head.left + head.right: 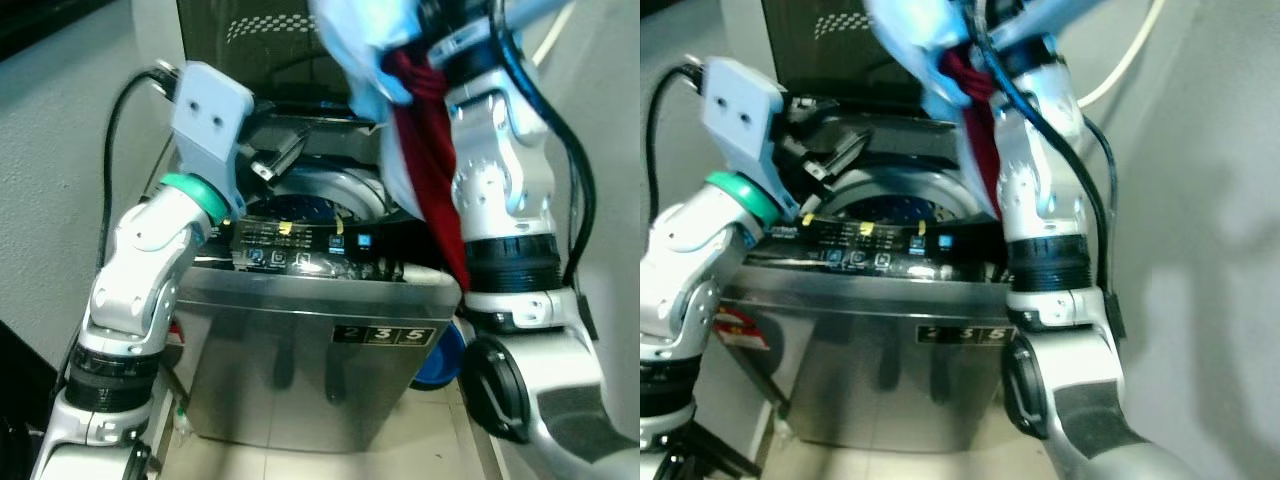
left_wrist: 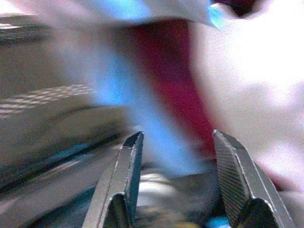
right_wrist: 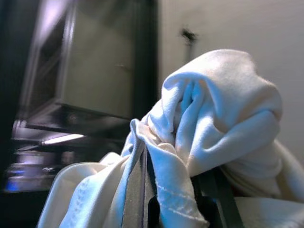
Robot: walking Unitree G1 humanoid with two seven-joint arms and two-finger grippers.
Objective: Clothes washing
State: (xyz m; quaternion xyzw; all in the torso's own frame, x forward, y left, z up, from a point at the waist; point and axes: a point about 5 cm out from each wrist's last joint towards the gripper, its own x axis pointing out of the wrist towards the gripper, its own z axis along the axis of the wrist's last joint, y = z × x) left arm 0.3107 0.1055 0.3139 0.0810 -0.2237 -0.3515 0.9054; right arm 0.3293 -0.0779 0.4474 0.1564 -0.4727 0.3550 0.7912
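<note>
A silver top-loading washing machine (image 1: 300,330) stands before me with its lid (image 1: 250,40) raised and its drum (image 1: 310,205) uncovered. My right gripper (image 3: 173,166) is shut on a bundle of clothes, held high over the drum's right side. The bundle is a white and pale blue garment (image 1: 350,50) with a dark red garment (image 1: 430,170) hanging down to the control panel. My left gripper (image 2: 175,137) is open just above the drum's left rim, with its black fingers (image 1: 275,160) pointing at the hanging clothes and nothing between them.
A blue basin (image 1: 440,360) lies on the floor to the right of the machine. A pale wall (image 1: 1200,200) stands close on the right, and another wall (image 1: 50,150) is on the left. A white cable (image 1: 1130,60) hangs behind my right arm.
</note>
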